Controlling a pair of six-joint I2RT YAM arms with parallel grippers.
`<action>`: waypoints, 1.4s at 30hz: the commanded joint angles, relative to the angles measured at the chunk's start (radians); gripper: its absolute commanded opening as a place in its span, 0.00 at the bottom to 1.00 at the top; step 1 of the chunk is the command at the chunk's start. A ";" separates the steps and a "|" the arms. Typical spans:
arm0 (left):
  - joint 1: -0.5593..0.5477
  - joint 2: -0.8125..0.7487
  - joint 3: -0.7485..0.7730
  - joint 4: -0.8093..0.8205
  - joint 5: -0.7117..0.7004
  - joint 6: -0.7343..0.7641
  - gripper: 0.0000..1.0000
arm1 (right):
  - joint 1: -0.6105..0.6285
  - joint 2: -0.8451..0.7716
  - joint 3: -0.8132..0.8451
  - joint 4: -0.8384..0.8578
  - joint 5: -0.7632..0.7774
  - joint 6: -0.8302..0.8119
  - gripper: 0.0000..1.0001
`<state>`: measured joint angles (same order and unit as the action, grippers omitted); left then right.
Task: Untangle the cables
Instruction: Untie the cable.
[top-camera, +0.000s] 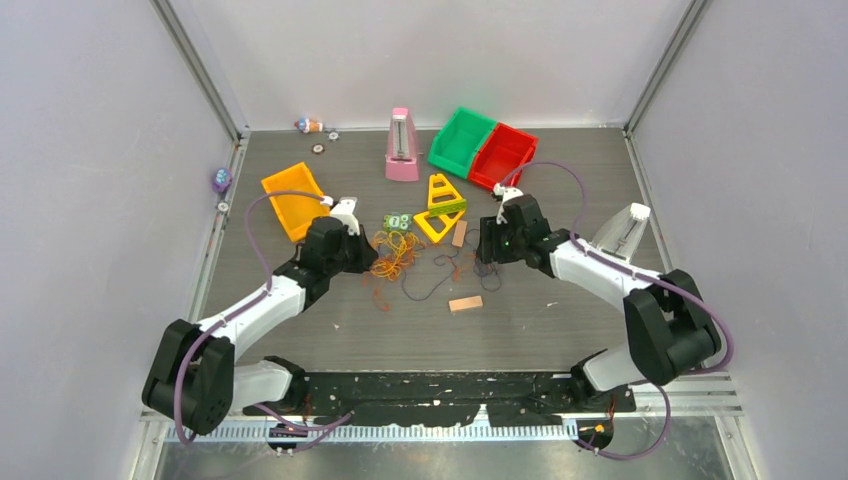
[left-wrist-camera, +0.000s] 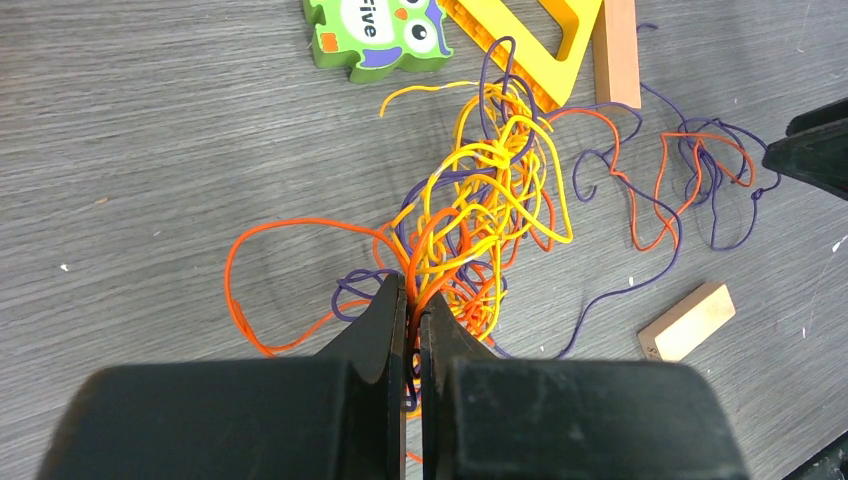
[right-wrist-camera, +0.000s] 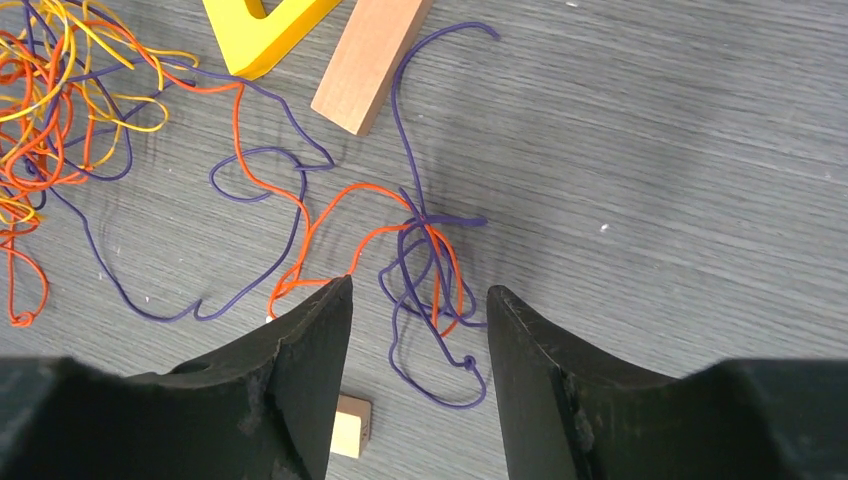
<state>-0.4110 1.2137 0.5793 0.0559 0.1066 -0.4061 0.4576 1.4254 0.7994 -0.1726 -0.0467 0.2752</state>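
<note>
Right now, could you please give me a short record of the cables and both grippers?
cables: orange, yellow and purple tangle lying on the table
left gripper: shut on cables at the tangle's near edge
right gripper: open, over a loose knot of purple and orange strands
nearby: wooden block, yellow triangle

Owl tile (left-wrist-camera: 385, 40) reads "Five" (dark txt, white bg).

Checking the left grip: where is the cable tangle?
Top view, left of centre: the cable tangle lies below the green owl tile, pinched by the left gripper.
</note>
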 joint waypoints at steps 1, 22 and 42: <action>-0.002 -0.005 0.006 0.052 0.016 0.021 0.00 | 0.021 0.054 0.062 0.013 0.006 -0.018 0.56; -0.002 -0.050 -0.014 0.039 -0.075 0.017 0.00 | 0.036 -0.035 0.030 0.000 0.387 0.050 0.05; -0.057 -0.140 -0.046 0.049 -0.177 0.052 0.23 | 0.029 -0.480 0.066 -0.186 0.455 -0.012 0.05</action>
<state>-0.4225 1.0500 0.4858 0.0586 -0.1200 -0.4091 0.4870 0.9710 0.8219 -0.3550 0.5293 0.3119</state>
